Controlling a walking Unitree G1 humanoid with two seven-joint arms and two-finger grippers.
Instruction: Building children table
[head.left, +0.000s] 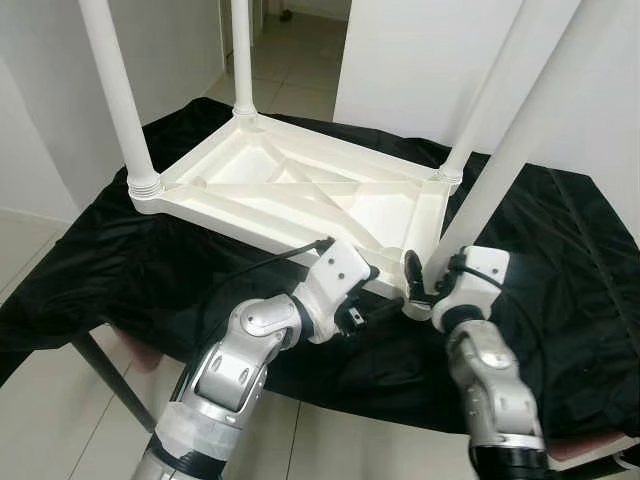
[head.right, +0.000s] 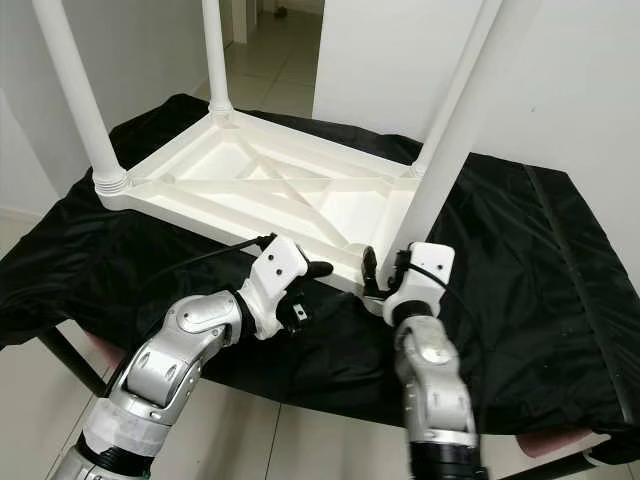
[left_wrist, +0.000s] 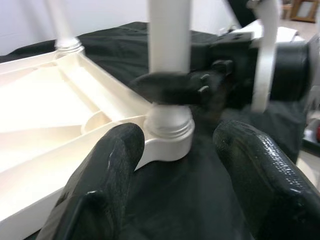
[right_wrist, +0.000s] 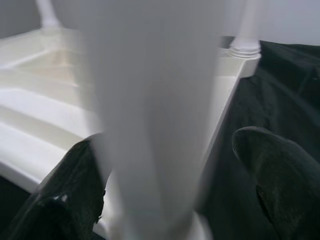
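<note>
A white plastic children's table top (head.left: 300, 190) lies upside down on a black cloth. Three white legs (head.left: 115, 90) stand screwed into its other corners. The fourth leg (head.left: 487, 170) stands tilted in the near right corner socket (left_wrist: 169, 132). My right gripper (head.left: 425, 290) is at this leg's base with its fingers either side of the leg (right_wrist: 155, 100); one finger touches it and the other stands apart, so it is open. My left gripper (head.left: 378, 290) is open just left of the same corner, holding nothing, with its fingertips close to the socket.
The black cloth (head.left: 120, 260) covers a low table with a dark slanted leg (head.left: 105, 375) at the near left. White walls stand close on the right and left. Tiled floor (head.left: 300, 70) runs through a doorway behind.
</note>
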